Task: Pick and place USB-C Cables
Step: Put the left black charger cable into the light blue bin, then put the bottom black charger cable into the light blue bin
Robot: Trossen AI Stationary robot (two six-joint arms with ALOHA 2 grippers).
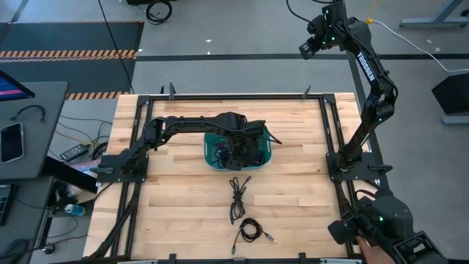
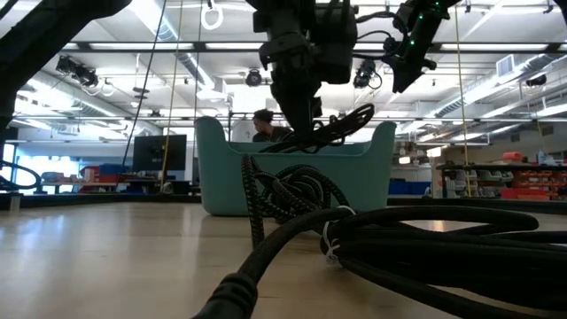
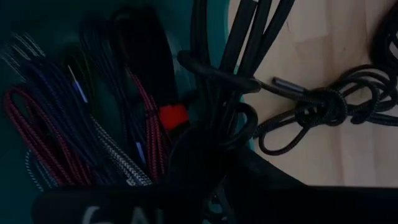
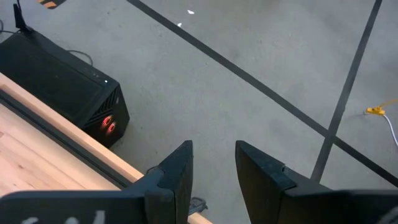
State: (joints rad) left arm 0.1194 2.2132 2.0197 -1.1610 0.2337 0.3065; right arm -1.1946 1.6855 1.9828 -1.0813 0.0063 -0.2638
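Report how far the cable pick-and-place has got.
Still to do: two black cable bundles lie on the table, one nearer the teal bin, one near the front edge. In hand: the left gripper holds a black cable bundle just above the bin. Done: the cables in the bin. The right gripper waits open off the table.

Table (image 1: pixel 293 191): pale wood, butcher-block strips, smooth with soft sheen. Teal bin (image 2: pixel 372 173): plastic, smooth, matt. Loose black cables (image 1: pixel 237 196) on wood: the nearer one smooth, the other in braided cloth jacket, rough weave showing plainly up close in low view. Cables inside bin (image 3: pixel 74 137): same woven jackets, red-and-black, blue and white-flecked; one carries glossy red plastic clip (image 3: pixel 172 116). Left gripper (image 1: pixel 233 149): dark matt plastic. Right gripper (image 4: pixel 214 171): fingers matt black, smooth-faced. Floor (image 4: pixel 261 56): grey concrete, dull, faintly speckled.
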